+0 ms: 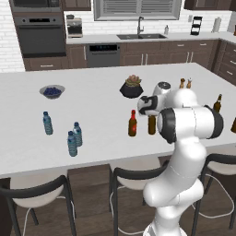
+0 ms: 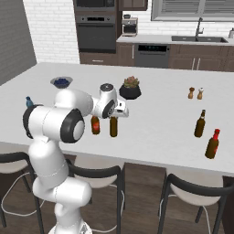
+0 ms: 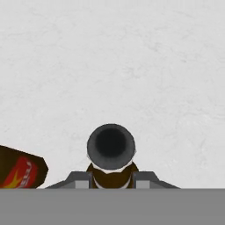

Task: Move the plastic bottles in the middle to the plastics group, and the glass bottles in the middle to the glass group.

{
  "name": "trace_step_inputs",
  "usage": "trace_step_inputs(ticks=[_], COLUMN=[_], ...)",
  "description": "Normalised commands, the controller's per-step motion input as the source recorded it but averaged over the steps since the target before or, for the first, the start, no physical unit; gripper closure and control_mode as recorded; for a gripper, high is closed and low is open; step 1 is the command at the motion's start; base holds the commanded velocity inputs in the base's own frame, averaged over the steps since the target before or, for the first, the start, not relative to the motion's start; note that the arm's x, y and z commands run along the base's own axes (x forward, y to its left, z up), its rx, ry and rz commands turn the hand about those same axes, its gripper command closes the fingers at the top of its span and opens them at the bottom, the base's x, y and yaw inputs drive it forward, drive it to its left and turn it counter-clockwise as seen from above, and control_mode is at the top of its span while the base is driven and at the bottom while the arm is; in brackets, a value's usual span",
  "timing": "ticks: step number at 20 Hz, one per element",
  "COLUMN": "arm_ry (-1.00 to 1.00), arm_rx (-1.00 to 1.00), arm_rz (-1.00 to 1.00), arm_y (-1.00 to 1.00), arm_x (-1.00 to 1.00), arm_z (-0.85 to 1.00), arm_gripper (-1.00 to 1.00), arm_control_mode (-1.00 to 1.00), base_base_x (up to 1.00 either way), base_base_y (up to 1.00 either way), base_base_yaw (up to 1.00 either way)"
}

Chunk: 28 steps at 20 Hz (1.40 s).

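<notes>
On counter: three water bottles (image 1: 72,143), four glass bottles (image 2: 211,144).

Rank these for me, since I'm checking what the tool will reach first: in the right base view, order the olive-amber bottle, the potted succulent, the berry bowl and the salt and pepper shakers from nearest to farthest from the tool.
1. Olive-amber bottle, directly under the tool.
2. Potted succulent, just behind it.
3. Berry bowl, far left, and salt and pepper shakers, far right: too close to call.

Two dark glass bottles (image 1: 132,123) upright, mid-counter
</notes>
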Motion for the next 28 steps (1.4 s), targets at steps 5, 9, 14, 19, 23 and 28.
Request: trace_step_inputs(ticks=[5, 9, 14, 19, 23, 28], arm_ry=[0.0, 0.0, 0.0, 0.0, 0.0, 0.0], arm_rx=[0.0, 0.0, 0.0, 0.0, 0.0, -0.02], arm_rz=[-0.03, -0.07, -0.09, -0.08, -0.06, -0.05], arm_y=[-0.46, -0.66, -0.89, -0.83, -0.75, -0.52], arm_x=[-0.43, -0.56, -0.41, -0.47, -0.22, 0.0], arm_z=[0.45, 0.49, 0.23, 0.0, 0.0, 0.16], arm_gripper=[1.0, 1.0, 1.0, 1.0, 1.0, 1.0], arm_control_mode=[-1.0, -1.0, -1.0, -1.0, -1.0, -1.0], base_base_x=[0.0, 0.0, 0.0, 0.0, 0.0, 0.0], base_base_y=[0.0, 0.0, 0.0, 0.0, 0.0, 0.0], base_base_yaw=[0.0, 0.0, 0.0, 0.0, 0.0, 0.0])
